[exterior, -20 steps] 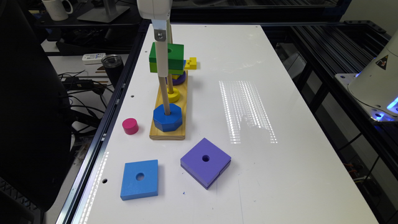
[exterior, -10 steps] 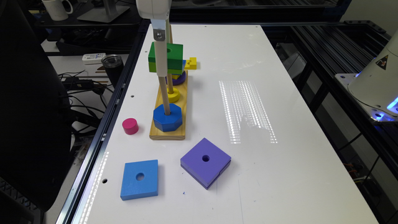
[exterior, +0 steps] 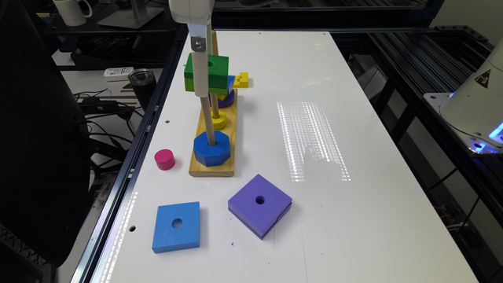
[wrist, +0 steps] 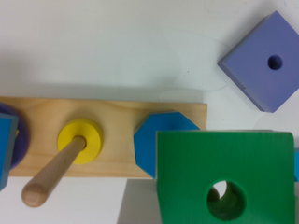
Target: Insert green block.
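The green block (exterior: 207, 72) is held aloft, well above the wooden base (exterior: 214, 167), level with the upper part of the front peg (exterior: 207, 118). In the wrist view the green block (wrist: 224, 177) fills the area directly beneath the camera, and a peg tip is visible through its round centre hole, which suggests the hole is close to aligned with the peg underneath. The gripper (exterior: 201, 84) carries the block, its jaws clamped on it; the suspended block implies a grasp. Directly below the held block sits the blue octagon (exterior: 212, 148), already seated on that peg. Just beside it on the base, the yellow ring (wrist: 80, 141) sits on the middle peg. Judged status: pickup and lift are complete, alignment appears nearly complete, and descent onto the peg plus release remain. Well apart from the gripper, the purple square (exterior: 259, 204), the blue square (exterior: 176, 226) and the pink cylinder (exterior: 164, 159) lie on the white table (exterior: 353, 220).
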Robot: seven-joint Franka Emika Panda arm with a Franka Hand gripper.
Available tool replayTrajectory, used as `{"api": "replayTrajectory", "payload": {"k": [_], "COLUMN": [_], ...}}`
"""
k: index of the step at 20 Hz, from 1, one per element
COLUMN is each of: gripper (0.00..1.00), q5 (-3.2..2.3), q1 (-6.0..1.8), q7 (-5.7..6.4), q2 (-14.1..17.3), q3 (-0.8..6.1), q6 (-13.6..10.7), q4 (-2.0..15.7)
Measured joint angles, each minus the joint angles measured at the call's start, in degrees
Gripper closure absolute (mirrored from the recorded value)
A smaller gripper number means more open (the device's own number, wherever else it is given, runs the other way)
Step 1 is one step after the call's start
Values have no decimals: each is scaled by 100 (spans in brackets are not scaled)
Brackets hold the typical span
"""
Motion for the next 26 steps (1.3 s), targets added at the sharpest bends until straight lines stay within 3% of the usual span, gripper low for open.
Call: {"api": "replayTrajectory", "payload": {"k": [8, 26], "gripper": [100, 100], "q5": [0, -1], "q1": [-23, -35], "q7": [-38, -44], "q2": [110, 148], "q3": [-22, -23], "q6": [119, 120], "q4": [55, 91]}}
